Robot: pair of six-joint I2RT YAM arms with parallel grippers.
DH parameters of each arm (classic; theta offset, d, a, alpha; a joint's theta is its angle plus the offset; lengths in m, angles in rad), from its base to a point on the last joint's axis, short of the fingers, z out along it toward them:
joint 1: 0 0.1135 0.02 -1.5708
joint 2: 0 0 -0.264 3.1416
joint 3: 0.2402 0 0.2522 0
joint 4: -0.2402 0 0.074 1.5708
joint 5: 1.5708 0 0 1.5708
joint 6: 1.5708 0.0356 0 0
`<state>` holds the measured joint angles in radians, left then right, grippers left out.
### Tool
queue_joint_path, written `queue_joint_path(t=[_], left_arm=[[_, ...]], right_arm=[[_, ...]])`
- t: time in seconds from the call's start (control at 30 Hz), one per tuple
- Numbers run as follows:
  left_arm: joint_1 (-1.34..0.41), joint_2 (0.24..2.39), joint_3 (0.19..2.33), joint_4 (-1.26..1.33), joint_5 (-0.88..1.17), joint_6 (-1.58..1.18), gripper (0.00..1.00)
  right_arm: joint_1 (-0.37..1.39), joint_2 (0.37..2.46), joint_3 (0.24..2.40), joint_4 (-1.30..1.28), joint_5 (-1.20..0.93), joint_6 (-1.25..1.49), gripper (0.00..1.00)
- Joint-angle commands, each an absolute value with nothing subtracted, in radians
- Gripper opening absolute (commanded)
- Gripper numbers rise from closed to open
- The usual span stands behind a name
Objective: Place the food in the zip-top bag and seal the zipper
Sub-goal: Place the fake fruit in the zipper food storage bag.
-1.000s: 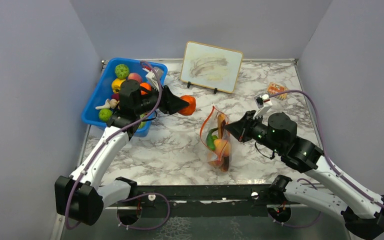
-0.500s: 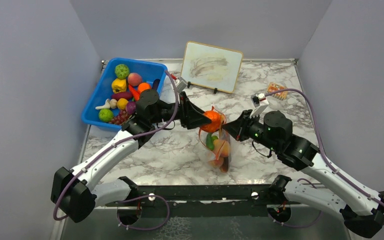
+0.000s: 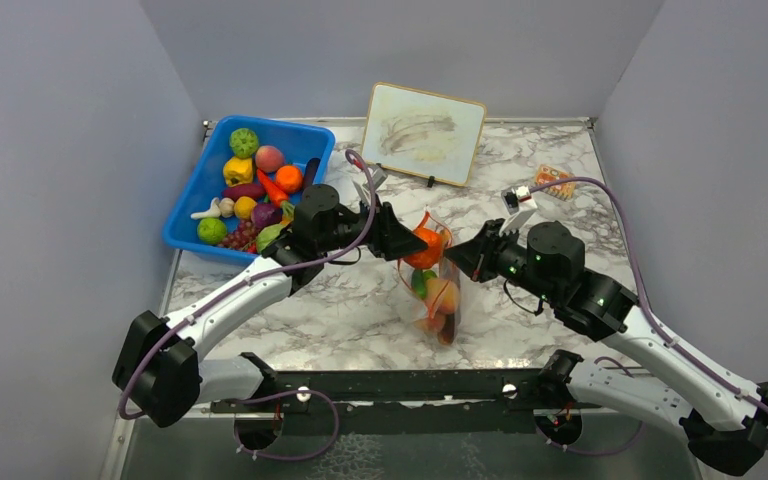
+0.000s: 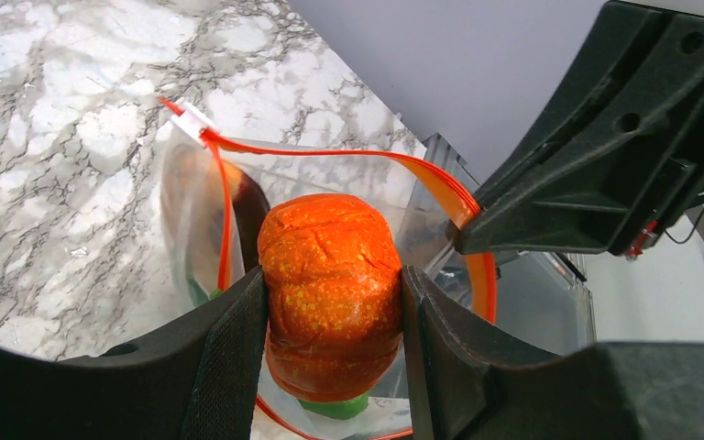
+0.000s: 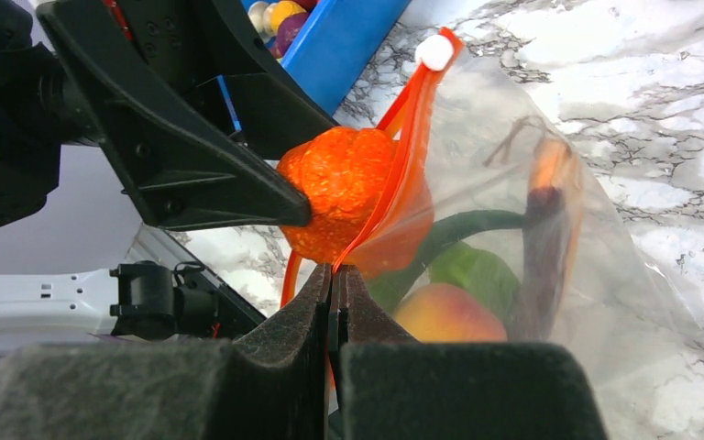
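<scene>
Your left gripper (image 4: 333,316) has its jaws clamped on a rough orange toy fruit (image 4: 330,247), one pad pressed to each side of it. It holds the fruit right at the open mouth of the zip-top bag (image 3: 438,305). From the left wrist view the zipper (image 4: 330,152) curves in an open loop behind and around the fruit, with the small white slider tab (image 4: 192,119) at its far end. Whether the fruit has passed the rim, you cannot tell for sure.

Your right gripper (image 5: 335,284) has its jaws pinched tight on the orange-red strip at the side of the mouth nearest it, and the bag stands upright on the marble table (image 3: 360,300) between the two arms. Through the clear plastic you can see what is already inside — a peach (image 5: 445,312), a green pepper (image 5: 477,270) and a dark reddish-brown slice (image 5: 545,229) standing on end.

More toy food lies in the blue bin (image 3: 196,192) at the far left of the table, just behind the left arm. A framed whiteboard stands at the back wall.
</scene>
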<state>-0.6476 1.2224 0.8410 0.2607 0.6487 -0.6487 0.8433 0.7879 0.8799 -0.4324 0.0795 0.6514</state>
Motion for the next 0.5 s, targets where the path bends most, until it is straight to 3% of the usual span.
queue_joint_path(t=[0.0, 0.27, 0.47], left_arm=[[-0.660, 1.247, 0.846, 0.292, 0.583, -0.654, 0.44], [-0.669, 1.265, 0.860, 0.289, 0.575, -0.667, 0.71], [-0.672, 1.253, 0.875, 0.283, 0.574, -0.660, 0.75]], right_arm=[[0.848, 0.790, 0.916, -0.355, 0.055, 0.653, 0.01], [0.848, 0.798, 0.909, -0.347, 0.043, 0.652, 0.01], [0.848, 0.795, 0.900, -0.342, 0.050, 0.653, 0.01]])
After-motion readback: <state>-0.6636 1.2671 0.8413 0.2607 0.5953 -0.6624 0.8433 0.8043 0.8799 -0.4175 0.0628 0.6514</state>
